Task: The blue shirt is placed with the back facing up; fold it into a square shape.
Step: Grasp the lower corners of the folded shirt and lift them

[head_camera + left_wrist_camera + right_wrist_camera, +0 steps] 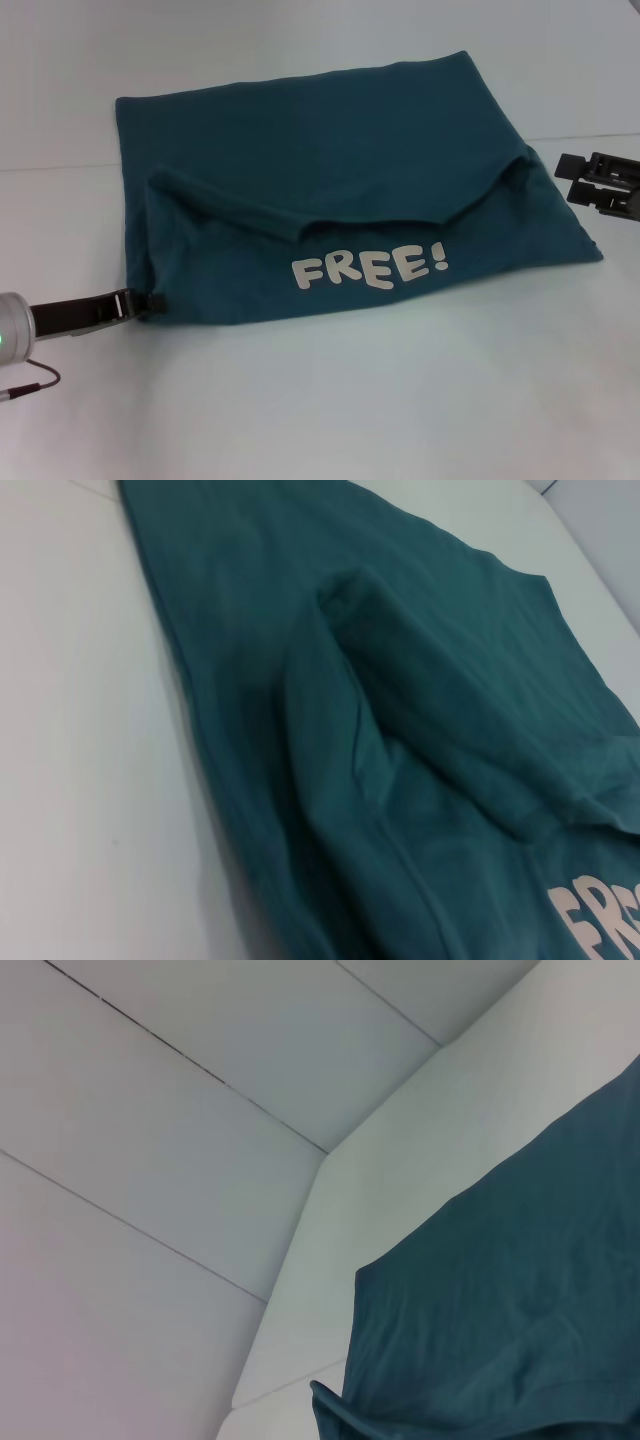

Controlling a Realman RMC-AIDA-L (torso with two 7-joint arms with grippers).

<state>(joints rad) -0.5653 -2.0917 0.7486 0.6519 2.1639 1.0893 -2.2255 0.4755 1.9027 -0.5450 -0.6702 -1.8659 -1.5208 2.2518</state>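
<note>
shirt [330, 150] on table [400, 400], between grippers

Head overlooks shirt [330, 190]; wrists view it close.

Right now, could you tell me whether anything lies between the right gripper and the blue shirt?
Nothing visible does: only bare white table separates the right gripper from the blue shirt.

Teal-blue shirt [330, 170] (cream "FREE!" lettering [370, 268]) on white table [350, 400].
</note>
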